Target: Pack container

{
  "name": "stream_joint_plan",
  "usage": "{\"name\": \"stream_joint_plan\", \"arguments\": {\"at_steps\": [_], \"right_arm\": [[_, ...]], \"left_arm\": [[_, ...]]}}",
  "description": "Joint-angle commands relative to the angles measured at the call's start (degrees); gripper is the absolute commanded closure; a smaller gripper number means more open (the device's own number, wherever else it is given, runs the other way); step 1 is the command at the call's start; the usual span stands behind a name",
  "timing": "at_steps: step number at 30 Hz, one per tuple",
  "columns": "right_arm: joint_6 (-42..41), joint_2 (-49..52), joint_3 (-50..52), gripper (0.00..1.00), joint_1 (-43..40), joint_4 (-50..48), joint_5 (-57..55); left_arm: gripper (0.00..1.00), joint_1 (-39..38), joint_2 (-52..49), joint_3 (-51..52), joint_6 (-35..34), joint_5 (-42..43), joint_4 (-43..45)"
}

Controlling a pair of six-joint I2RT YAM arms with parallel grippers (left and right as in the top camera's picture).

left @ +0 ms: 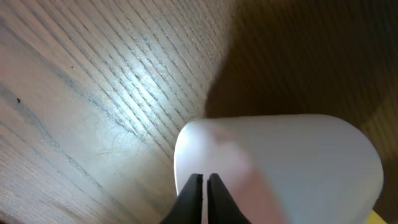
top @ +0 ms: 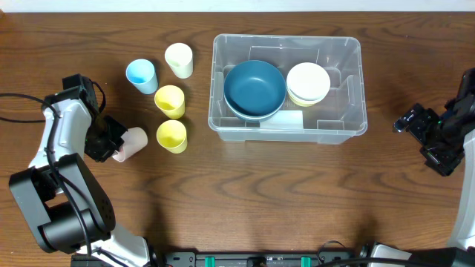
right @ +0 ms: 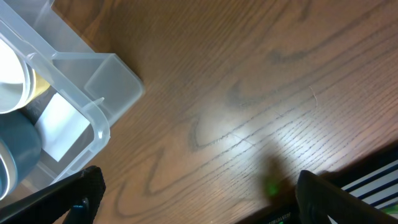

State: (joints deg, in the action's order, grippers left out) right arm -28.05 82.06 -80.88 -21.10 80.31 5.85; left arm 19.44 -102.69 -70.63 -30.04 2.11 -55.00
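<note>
Left gripper (left: 204,186): I see its jaws pressed together against the pale pink-white plastic cup (top: 134,142) lying on its side; whether they hold it, I cannot tell.
Right gripper (right: 196,193): spread wide, holding nothing.
Large clear plastic rectangular container (top: 345,111): mid-table, towards my right arm.

- Dark brown wood-grain tabletop (top: 297,200), with long grain lines running across it.
- Large clear plastic rectangular bin (top: 341,132) stands right of centre, nearer the far edge.
- Light blue plastic cup (top: 141,75) stands upright left of the bin, toward the far edge.
- Cream plastic cup (top: 179,59) is upright, just beside the bin's far left corner.
- Two yellow plastic cups (top: 169,101) (top: 171,136) stand upright, one behind the other.
- Pale pinkish-white plastic cup (top: 134,142) lies on its side, nearest the left edge.
</note>
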Motion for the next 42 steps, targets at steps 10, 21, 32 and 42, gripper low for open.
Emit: {"name": "stream_joint_plan", "arguments": {"at_steps": [10,21,32,42], "right_arm": [[-0.61,-0.63,0.0,0.01,-0.37,0.04,0.2],[-0.61,-0.63,0.0,0.01,-0.37,0.04,0.17],[-0.61,-0.63,0.0,0.01,-0.37,0.02,0.17],[-0.61,-0.63,0.0,0.01,-0.37,0.02,0.2]], "left_arm": [[0.93,0.2,-0.39,0.24,-0.17,2.16,1.36],[0.49,0.13,-0.39,0.24,2.01,2.19,2.73],[0.49,0.11,-0.39,0.24,4.94,6.05,3.98],[0.49,1.18,1.01,0.22,4.94,7.3,3.93]]}}
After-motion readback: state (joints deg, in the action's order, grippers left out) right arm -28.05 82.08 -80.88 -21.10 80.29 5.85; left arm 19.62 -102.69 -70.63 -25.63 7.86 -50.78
